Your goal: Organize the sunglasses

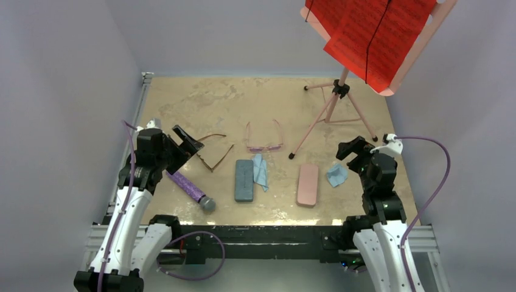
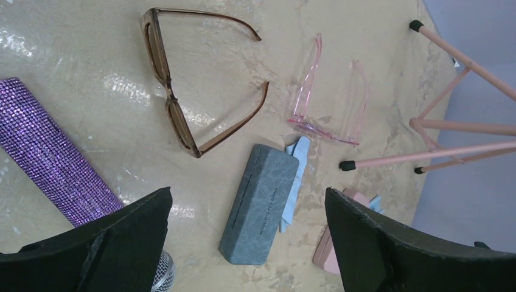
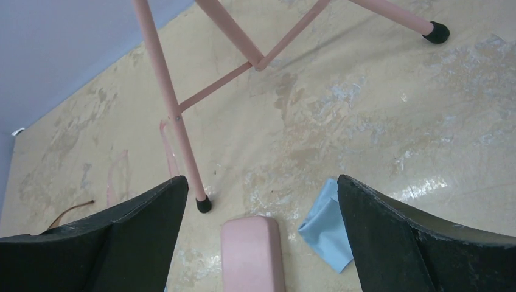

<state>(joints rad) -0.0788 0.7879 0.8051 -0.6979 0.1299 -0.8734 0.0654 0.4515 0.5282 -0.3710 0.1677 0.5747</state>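
**Near edge:** the left gripper (image 2: 247, 193) is hovering over the table's (image 1: 182, 103) left side with its jaws spread wide, gripping nothing. The right gripper (image 3: 261, 182) is hovering over the right side, equally wide and empty.

**Just beyond:** a purple microphone (image 1: 190, 190), a blue-grey case (image 1: 244, 180) and a pink case (image 1: 308, 184) are lying in a row. A left cloth (image 1: 260, 171) and a right cloth (image 1: 336, 175) are lying beside the cases.

**Farther in:** the brown sunglasses (image 2: 173, 109) are resting left of centre with temples unfolded. The pink-purple sunglasses (image 2: 322, 129) are lying at the centre, apart from the brown pair.

**Toward the far right corner:** a pink tripod stand (image 1: 333, 109) is standing.
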